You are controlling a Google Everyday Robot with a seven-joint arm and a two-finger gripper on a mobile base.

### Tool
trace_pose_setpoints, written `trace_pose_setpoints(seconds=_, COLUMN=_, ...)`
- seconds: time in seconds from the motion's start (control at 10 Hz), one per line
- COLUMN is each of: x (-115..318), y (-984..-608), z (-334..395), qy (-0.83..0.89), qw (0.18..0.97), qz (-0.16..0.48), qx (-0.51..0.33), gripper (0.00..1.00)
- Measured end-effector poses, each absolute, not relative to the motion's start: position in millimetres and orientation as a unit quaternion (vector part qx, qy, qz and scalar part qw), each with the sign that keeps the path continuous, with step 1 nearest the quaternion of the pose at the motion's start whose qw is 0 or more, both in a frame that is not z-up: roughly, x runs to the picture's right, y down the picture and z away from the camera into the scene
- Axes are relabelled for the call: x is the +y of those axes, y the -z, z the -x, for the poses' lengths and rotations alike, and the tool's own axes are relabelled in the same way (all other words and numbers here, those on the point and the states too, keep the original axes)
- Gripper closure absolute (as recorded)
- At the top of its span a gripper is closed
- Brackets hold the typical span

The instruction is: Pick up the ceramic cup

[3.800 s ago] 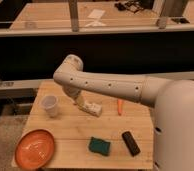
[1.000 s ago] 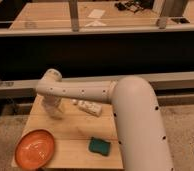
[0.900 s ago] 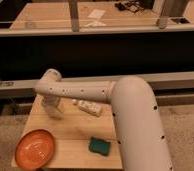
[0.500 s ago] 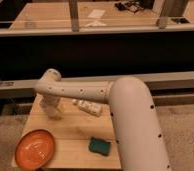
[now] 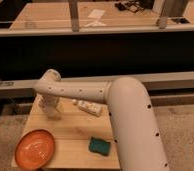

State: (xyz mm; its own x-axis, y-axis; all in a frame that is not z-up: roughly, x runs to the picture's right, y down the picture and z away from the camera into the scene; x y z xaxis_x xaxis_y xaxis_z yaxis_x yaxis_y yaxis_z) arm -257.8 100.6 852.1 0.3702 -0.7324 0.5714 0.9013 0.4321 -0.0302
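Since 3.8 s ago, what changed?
The arm swung left across the table and the hand came down at the ceramic cup, back-left; a grasp cannot be confirmed. Orange plate, green sponge and white carton stayed put.

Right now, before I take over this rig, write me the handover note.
Gripper: lowered at the far left of the table as viewed, right at the ceramic cup, which it largely hides; a hold cannot be confirmed.
Nearby: orange plate near left, green sponge near centre, white carton beside the arm.
Done: reach to the cup.
Left: confirm the grasp, lift the cup.
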Motion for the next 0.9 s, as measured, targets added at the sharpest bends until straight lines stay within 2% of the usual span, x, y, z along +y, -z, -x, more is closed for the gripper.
trace_pose_setpoints(seconds=0.5, x=101, y=-858, z=265, qy=0.509, qw=0.805, qz=0.173, qx=-0.252, gripper=0.2)
trace_pose_setpoints(seconds=0.7, x=101, y=-859, z=268, qy=0.511, qw=0.803, qz=0.173, qx=-0.254, gripper=0.26)
trace_pose_setpoints(seconds=0.9, x=101, y=-860, z=270, qy=0.512, qw=0.802, qz=0.174, qx=-0.255, gripper=0.26)
